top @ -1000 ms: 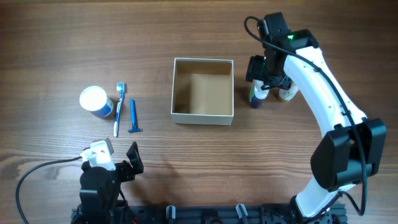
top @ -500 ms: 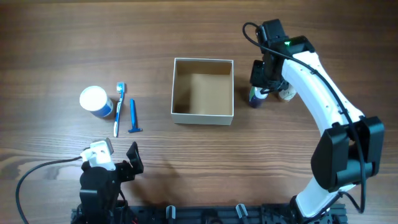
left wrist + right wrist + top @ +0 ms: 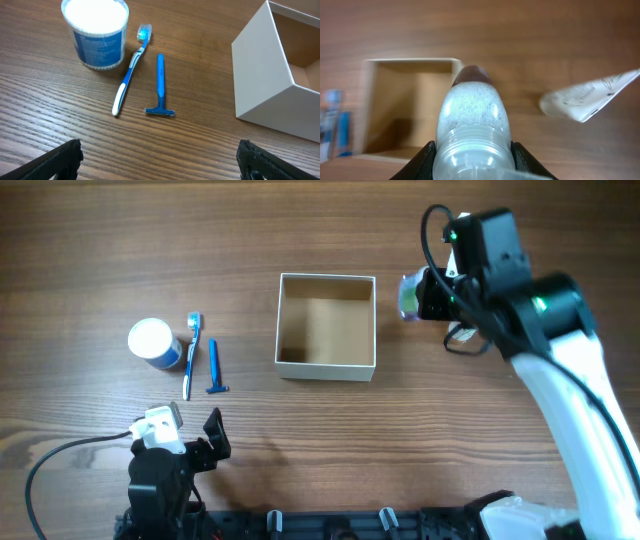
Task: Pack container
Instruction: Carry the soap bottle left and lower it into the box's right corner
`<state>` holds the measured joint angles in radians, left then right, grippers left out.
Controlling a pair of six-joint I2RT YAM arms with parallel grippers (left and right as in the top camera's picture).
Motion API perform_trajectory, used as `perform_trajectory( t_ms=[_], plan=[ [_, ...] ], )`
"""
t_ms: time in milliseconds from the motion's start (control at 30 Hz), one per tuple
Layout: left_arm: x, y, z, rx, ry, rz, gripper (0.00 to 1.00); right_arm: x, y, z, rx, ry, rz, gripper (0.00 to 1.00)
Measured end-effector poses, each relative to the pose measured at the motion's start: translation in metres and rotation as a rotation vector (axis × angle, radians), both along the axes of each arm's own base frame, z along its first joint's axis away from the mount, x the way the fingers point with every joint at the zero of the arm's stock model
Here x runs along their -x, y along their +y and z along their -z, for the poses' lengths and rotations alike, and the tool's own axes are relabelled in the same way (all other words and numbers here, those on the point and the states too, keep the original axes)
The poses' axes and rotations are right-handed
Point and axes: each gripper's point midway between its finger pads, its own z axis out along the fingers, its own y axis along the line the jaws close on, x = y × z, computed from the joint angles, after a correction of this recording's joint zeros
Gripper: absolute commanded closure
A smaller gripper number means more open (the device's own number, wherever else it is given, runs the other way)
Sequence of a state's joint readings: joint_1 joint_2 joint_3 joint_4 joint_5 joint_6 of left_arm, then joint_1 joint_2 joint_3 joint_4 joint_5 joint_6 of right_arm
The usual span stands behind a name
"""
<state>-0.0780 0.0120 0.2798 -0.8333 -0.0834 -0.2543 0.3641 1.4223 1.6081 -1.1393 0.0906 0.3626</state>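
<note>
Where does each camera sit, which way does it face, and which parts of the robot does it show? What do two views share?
Overhead: above the table, facing straight down; shows the left gripper, the right gripper and its arm.
Left wrist: low at the near edge, facing forward over razor, toothbrush and jar; its spread fingers at the bottom corners.
Right wrist: raised, facing down past the gripped bottle; its fingers beside it.
Shared: every view shows the container.

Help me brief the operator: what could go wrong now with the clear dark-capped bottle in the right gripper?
1. The clear dark-capped bottle is beside, not over, the square white-walled cardboard container; lowering early might hit its thin wall.
2. The right gripper pinches the bottle's rounded body, so it may slip or roll.
</note>
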Motion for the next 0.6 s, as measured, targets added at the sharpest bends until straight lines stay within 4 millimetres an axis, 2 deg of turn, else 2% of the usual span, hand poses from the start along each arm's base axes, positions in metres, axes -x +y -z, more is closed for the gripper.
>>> perform_trajectory(
  t_ms=[33, 133, 267, 333, 400, 433, 467, 600],
  plan=[
    [0.000, 0.000, 0.000, 0.000, 0.000, 0.000, 0.00, 0.008, 0.011, -0.012, -0.015, -0.034, -0.040, 0.88],
    [0.000, 0.000, 0.000, 0.000, 0.000, 0.000, 0.00, 0.020, 0.037, -0.020, -0.034, -0.056, -0.123, 0.89],
    [0.000, 0.000, 0.000, 0.000, 0.000, 0.000, 0.00, 0.005, 0.078, -0.003, -0.039, -0.051, -0.201, 0.88],
    [0.000, 0.000, 0.000, 0.000, 0.000, 0.000, 0.00, -0.007, 0.095, 0.017, -0.030, -0.021, -0.219, 0.85],
    [0.000, 0.000, 0.000, 0.000, 0.000, 0.000, 0.00, -0.015, 0.102, 0.041, -0.010, 0.031, -0.211, 0.83],
    [0.000, 0.000, 0.000, 0.000, 0.000, 0.000, 0.00, -0.020, 0.105, 0.058, 0.006, 0.069, -0.202, 0.82],
    [0.000, 0.000, 0.000, 0.000, 0.000, 0.000, 0.00, -0.029, 0.107, 0.085, 0.034, 0.123, -0.187, 0.82],
    [0.000, 0.000, 0.000, 0.000, 0.000, 0.000, 0.00, -0.046, 0.104, 0.141, 0.084, 0.224, -0.138, 0.82]
  ],
)
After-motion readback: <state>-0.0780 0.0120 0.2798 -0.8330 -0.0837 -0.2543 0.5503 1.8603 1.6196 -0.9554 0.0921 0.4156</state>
